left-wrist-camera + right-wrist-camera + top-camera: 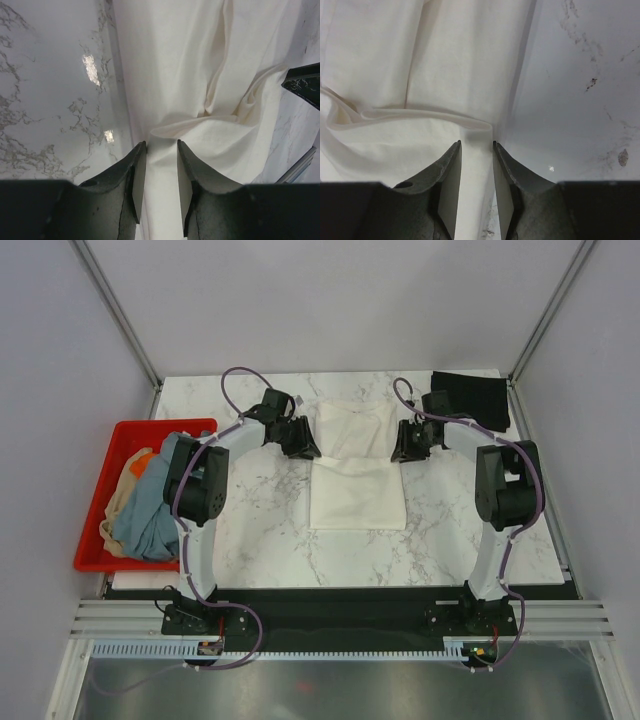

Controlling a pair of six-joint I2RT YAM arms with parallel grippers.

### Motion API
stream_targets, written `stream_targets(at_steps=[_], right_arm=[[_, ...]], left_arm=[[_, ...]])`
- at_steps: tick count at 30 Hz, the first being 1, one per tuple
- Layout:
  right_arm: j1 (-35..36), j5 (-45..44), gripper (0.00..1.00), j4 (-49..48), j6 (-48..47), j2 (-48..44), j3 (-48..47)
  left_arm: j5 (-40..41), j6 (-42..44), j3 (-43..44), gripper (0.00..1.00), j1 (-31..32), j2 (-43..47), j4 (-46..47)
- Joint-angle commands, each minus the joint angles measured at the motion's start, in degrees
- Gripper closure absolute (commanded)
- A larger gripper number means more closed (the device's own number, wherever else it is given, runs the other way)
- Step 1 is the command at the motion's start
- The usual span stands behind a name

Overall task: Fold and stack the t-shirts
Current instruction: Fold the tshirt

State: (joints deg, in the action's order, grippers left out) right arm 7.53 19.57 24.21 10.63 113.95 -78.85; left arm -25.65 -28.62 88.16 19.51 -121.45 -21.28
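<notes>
Shirt: cream-white soft cloth t-shirt (357,475), half-folded, mid white marble table (250,530).
Left gripper (161,146): jaws apart, astride left fold edge.
Right gripper (476,145): likewise, apparently not pinching.
Next: flatten crease evenly.

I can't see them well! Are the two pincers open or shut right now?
Left pincer: open, over the edge of the cream shirt.
Right pincer: open, over the same shirt.

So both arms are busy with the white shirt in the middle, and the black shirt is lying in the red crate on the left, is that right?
Not quite. The black shirt lies on the table, at its far right corner, not in the red crate. The top view shows this. The rest of what you said holds.
</notes>
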Motion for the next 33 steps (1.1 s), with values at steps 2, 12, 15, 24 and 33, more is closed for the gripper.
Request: stream_targets(at_steps=[2, 12, 15, 24, 33], right_arm=[[0.0, 1.2, 0.62, -0.7, -1.5, 1.6, -2.6], [-0.4, -4.1, 1.0, -1.1, -1.4, 1.9, -2.7], [-1.1, -5.5, 1.0, -3.0, -0.6, -0.1, -0.6], [-1.7, -5.1, 1.0, -6.7, 1.6, -4.4, 2.4], [-1.8, -7.1, 1.0, -9.4, 3.0, -6.5, 4.8]], left_arm=[[-0.7, 2.4, 1.4, 0.65, 0.1, -1.6, 0.6], [-0.6, 1.6, 1.8, 0.98, 0.1, -2.2, 0.5], [3.4, -0.4, 0.6, 0.98, -0.3, -0.2, 0.5], [4.0, -1.8, 1.2, 0.98, -0.3, 2.0, 1.0], [5.2, -1.8, 1.0, 0.98, -0.3, 3.0, 2.3]])
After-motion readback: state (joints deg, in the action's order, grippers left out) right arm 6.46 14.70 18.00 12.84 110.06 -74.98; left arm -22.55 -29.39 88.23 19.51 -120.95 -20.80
